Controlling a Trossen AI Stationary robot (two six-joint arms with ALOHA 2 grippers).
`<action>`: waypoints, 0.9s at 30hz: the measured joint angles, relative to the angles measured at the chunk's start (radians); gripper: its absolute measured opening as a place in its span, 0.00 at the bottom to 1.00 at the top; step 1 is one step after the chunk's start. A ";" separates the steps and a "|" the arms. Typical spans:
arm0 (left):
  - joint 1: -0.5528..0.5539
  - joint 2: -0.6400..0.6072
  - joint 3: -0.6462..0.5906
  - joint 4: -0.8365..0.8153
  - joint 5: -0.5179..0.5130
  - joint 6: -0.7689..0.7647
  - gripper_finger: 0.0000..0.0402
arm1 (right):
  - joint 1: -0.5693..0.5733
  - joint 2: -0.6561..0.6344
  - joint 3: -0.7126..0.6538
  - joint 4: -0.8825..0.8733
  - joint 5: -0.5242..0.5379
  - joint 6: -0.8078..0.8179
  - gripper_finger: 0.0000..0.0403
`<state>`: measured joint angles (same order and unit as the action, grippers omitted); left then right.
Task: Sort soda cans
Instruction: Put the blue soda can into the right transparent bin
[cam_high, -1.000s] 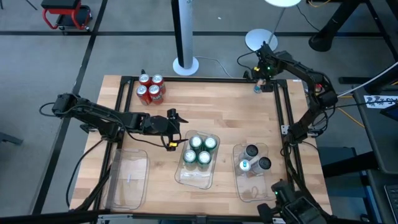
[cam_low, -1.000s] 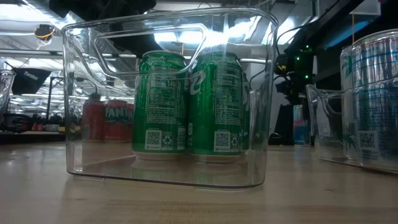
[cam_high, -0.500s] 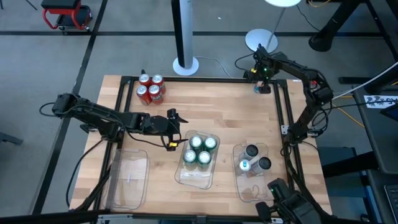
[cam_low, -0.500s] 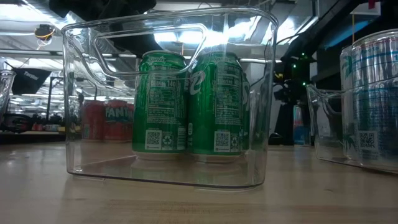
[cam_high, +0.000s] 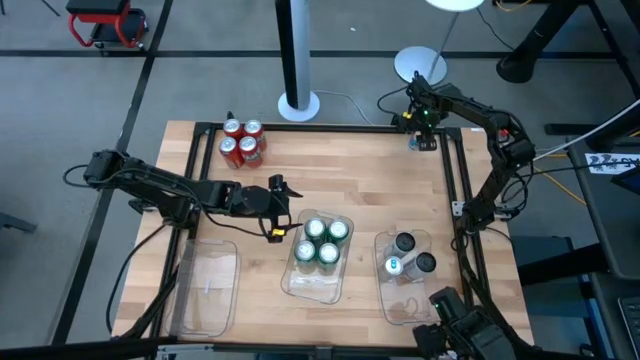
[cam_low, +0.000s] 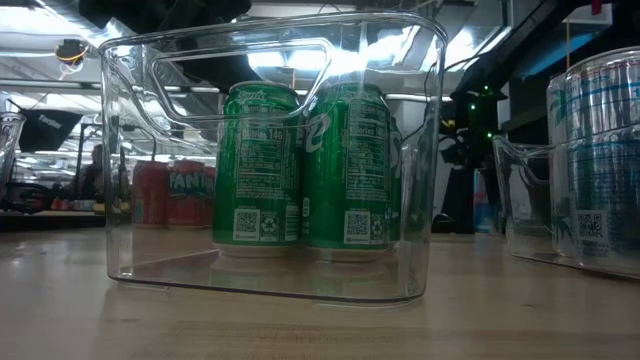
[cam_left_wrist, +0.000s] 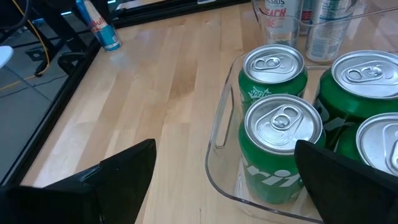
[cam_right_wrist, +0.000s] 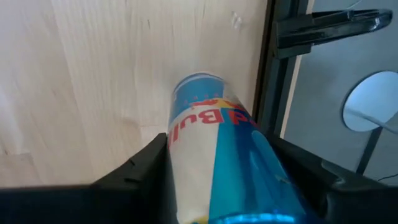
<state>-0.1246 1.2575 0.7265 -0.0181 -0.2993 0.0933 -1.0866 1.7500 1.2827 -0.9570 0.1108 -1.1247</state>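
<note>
At far left of the worktop (cam_high: 380, 190), four red cans (cam_high: 242, 142) stand in a tight cluster, not yet in any tray. Near left, a clear tray (cam_high: 207, 287) holds no cans. The left hand (cam_high: 283, 211) hovers between the red cans and the middle tray (cam_high: 318, 256), fingers spread, holding nothing. That tray holds four green cans (cam_high: 322, 241). The right tray (cam_high: 408, 272) holds three silver cans (cam_high: 410, 257).

At the far right corner, the right hand (cam_high: 421, 128) has just changed: a second ago its fingers stood wide around a blue-and-silver can (cam_right_wrist: 214, 155); now they pinch it. It stands upright on the worktop beside the black frame rail. Judging by colour, it is likely the fourth can for the right tray.

Readable writing: the pinched can shows "Bull" in red letters. A green can in the left wrist view shows part of "Sprite". In the low view the red cans read "FANTA" in part, and the green cans carry small label text and square codes too small to read.
</note>
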 joint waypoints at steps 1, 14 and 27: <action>0.000 0.000 0.000 0.000 0.000 0.000 0.92 | 0.000 0.000 0.000 -0.001 0.000 -0.007 0.56; 0.000 0.000 0.000 0.000 0.000 0.000 0.92 | 0.060 -0.100 -0.003 -0.084 -0.070 -0.082 0.56; 0.000 0.000 0.000 0.004 0.000 0.000 0.92 | 0.325 -0.375 -0.002 -0.200 -0.078 -0.033 0.57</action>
<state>-0.1246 1.2572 0.7265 -0.0143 -0.2991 0.0933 -0.7619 1.3749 1.2808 -1.1567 0.0330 -1.1576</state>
